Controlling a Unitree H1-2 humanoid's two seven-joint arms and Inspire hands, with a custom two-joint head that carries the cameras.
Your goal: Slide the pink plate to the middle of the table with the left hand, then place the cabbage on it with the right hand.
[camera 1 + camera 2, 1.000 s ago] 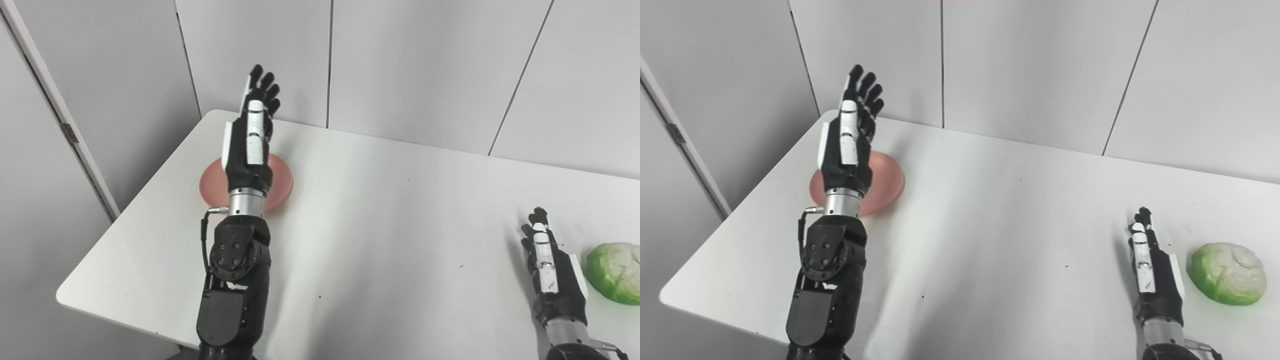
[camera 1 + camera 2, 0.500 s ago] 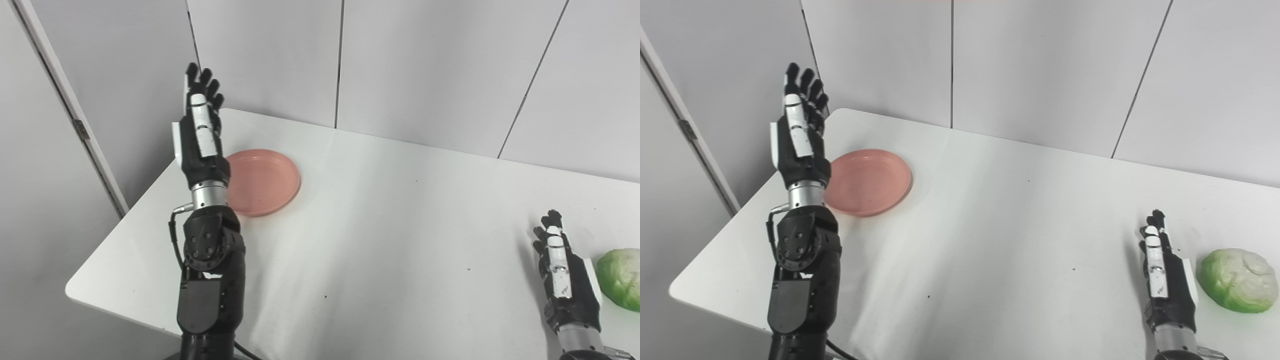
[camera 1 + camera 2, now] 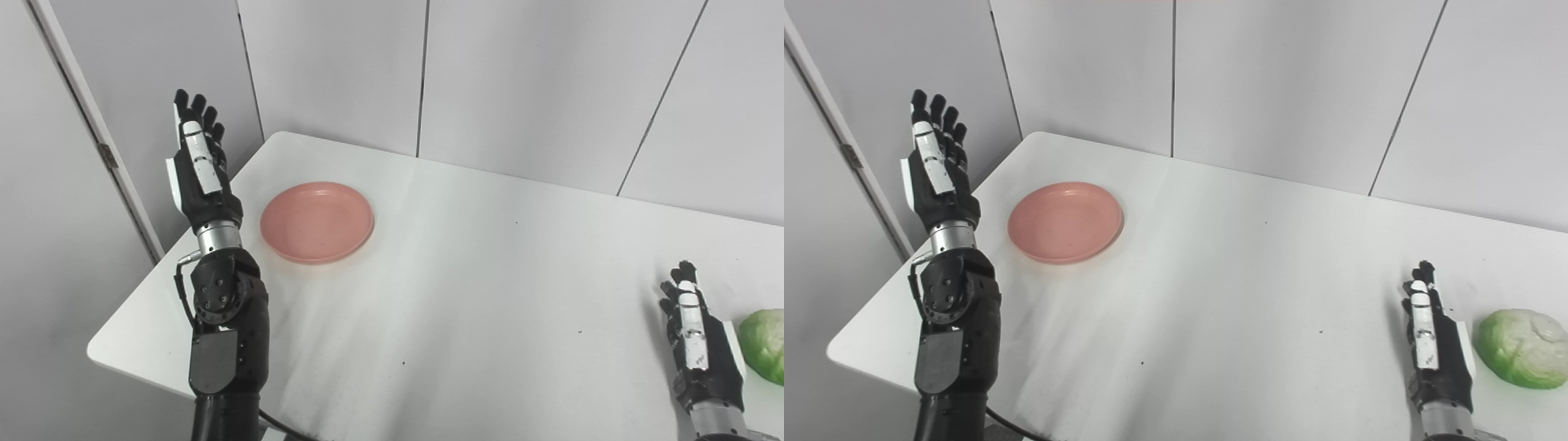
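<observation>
- The pink plate [image 3: 1064, 222] is round, shallow and empty, lying flat on the far left part of the table.
- The cabbage [image 3: 1522, 346], pale green and rounded, sits at the near right edge.

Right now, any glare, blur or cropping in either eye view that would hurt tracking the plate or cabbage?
Left eye view: plate sharp and evenly lit, no glare; cabbage cut off by the right edge. Right eye view: cabbage fully in frame, pale top looks slightly washed out; soft shadows only on the table; left hand and right hand show no motion blur.
</observation>
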